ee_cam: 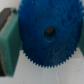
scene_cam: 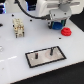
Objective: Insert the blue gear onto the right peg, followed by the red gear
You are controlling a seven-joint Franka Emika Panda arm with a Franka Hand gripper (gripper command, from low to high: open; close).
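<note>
Exterior view | gripper (scene_cam: 58, 23) grasping blue gear (ee_cam: 48, 32) | red gear (scene_cam: 64, 32) beside | right peg (scene_cam: 50, 50) unobstructed

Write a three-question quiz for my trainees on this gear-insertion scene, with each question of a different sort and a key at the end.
1. True or false: the red gear already sits on the right peg.
2. Multiple choice: what fills the space between the end effector's fingers in the wrist view? A) the blue gear B) the red gear C) nothing
3. Fill in: the two pegs stand on a grey plate with a ____ rim.

Key:
1. False; it lies on the white table, beside the end effector.
2. A
3. black
</note>
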